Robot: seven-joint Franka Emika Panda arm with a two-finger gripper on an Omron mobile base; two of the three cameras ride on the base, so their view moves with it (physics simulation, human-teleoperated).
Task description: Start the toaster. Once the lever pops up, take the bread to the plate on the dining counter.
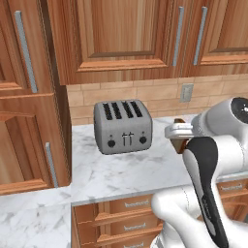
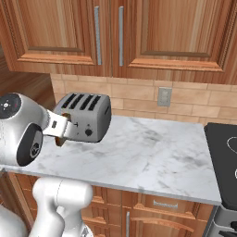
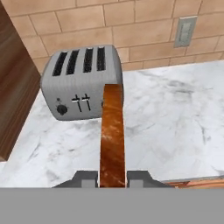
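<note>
The grey toaster (image 1: 122,127) (image 2: 85,115) (image 3: 83,83) stands on the marble worktop (image 1: 126,169) near the brick wall, and its slots look empty. My gripper (image 3: 112,177) is shut on the bread (image 3: 112,135), a brown slice seen edge-on that reaches up in front of the toaster's right corner. From the base views my gripper (image 1: 180,135) (image 2: 59,129) hovers above the worktop, just right of the toaster, with the bread (image 1: 183,145) (image 2: 59,140) showing at its tip. The plate and the dining counter are out of view.
Wooden wall cabinets (image 1: 121,34) (image 2: 120,32) hang over the worktop, and a tall cabinet (image 1: 29,97) closes off the left. A wall outlet (image 2: 164,96) (image 3: 184,31) sits right of the toaster. A dark stove (image 2: 222,152) borders the right end. Drawers (image 1: 131,213) run below.
</note>
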